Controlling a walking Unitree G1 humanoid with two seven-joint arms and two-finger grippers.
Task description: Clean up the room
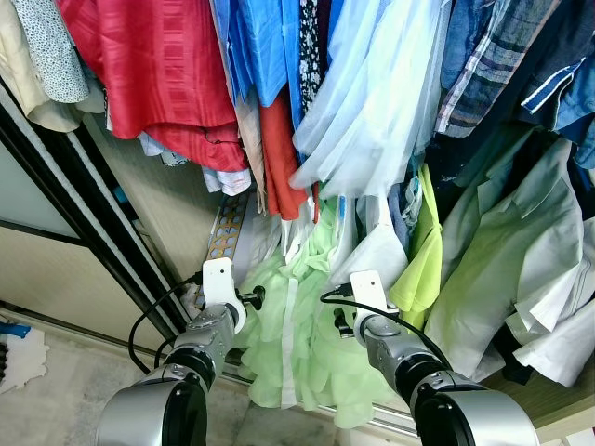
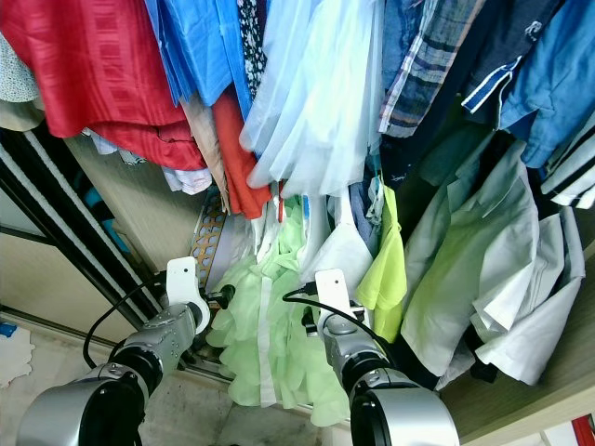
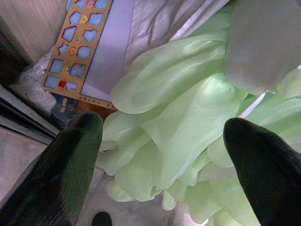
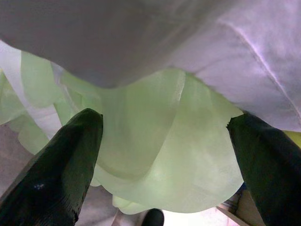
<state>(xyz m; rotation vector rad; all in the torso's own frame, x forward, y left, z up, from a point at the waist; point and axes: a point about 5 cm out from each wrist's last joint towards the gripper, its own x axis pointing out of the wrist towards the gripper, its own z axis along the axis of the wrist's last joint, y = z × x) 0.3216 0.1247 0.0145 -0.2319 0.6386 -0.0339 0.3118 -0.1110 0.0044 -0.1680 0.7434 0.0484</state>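
Green ruffles (image 1: 307,344) face both your grippers, left (image 3: 162,136) and right (image 4: 164,136), fingers spread wide, with a puzzle board (image 3: 84,44) at ten o'clock and shirts (image 1: 372,102) crowding twelve.

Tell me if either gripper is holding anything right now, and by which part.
Nothing is held. The left gripper and the right gripper are both open, their fingers spread wide in front of the pale green ruffled garment without closing on it.

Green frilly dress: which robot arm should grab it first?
Probably left: the left gripper is open with the green frilly dress folds bunched between its fingers. The right gripper, also open, faces it under a white garment.
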